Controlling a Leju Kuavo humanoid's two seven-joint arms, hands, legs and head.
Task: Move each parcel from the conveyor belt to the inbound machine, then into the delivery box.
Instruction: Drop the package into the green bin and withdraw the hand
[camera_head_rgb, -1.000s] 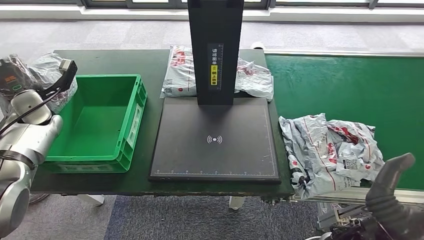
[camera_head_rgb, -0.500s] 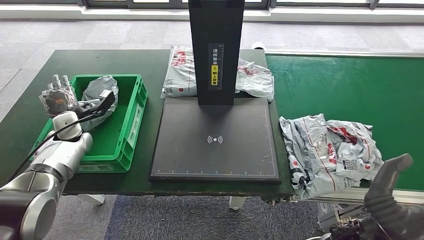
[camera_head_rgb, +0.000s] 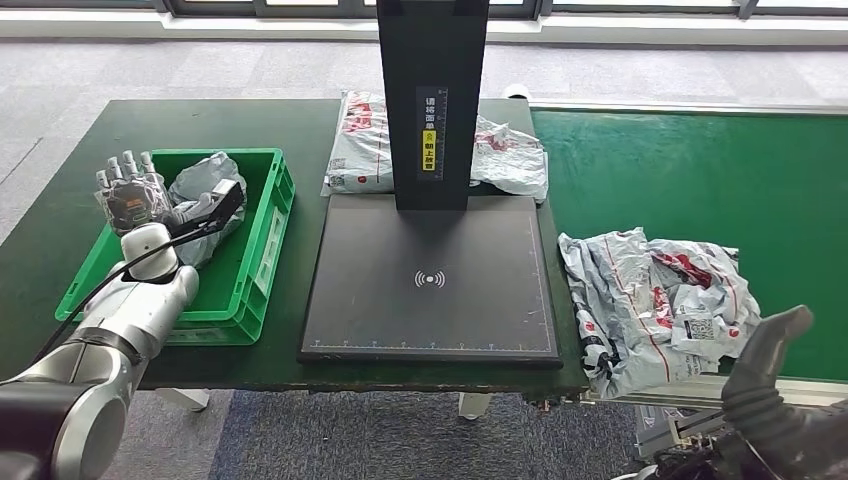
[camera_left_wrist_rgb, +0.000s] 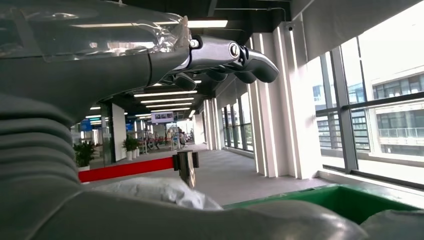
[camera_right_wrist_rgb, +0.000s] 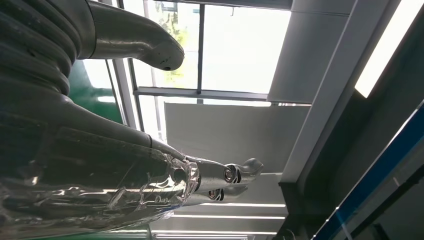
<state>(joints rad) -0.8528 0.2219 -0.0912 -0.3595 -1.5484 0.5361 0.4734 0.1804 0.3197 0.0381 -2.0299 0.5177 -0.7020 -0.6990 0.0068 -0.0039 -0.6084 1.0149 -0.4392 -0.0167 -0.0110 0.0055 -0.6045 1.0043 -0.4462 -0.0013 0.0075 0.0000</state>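
The left hand (camera_head_rgb: 128, 190), fingers spread and holding nothing, hovers at the green plastic crate (camera_head_rgb: 262, 250), the crumpled grey plastic parcel (camera_head_rgb: 203, 199) lying inside just beside it, while the right hand (camera_head_rgb: 775, 355), also empty with fingers extended, sits nearer the crumpled grey parcels (camera_head_rgb: 655, 297) on the green conveyor belt (camera_head_rgb: 700, 170).

The scanner's black post (camera_head_rgb: 432, 100) stands over its bare pad (camera_head_rgb: 430, 280), blocking the rear parcel (camera_head_rgb: 360, 140).
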